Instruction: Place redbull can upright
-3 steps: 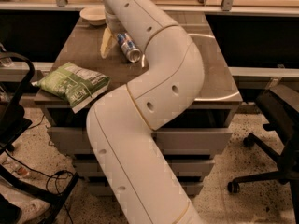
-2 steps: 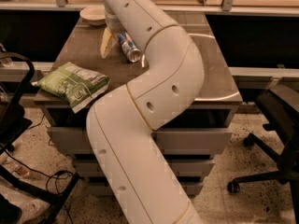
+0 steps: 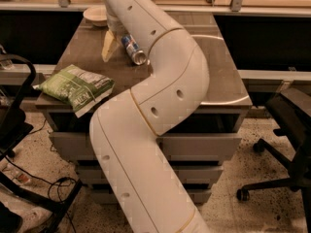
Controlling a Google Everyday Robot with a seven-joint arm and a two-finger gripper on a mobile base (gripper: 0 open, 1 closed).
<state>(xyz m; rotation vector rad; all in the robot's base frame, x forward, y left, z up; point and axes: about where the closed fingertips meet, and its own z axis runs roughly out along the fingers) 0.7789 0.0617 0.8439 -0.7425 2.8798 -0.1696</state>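
Our claw (image 3: 112, 41), open and empty, sits beside the tilted redbull can (image 3: 133, 50) over the worktop (image 3: 80, 45); we should square its base flat before any release.

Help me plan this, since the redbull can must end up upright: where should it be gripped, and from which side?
Take the redbull can mid-body, from above, closing across its width. It seems to lie on its side on the table, silver end toward the camera, leaving its long round sides exposed. The end effector sits just left of it in view, partly behind the arm.
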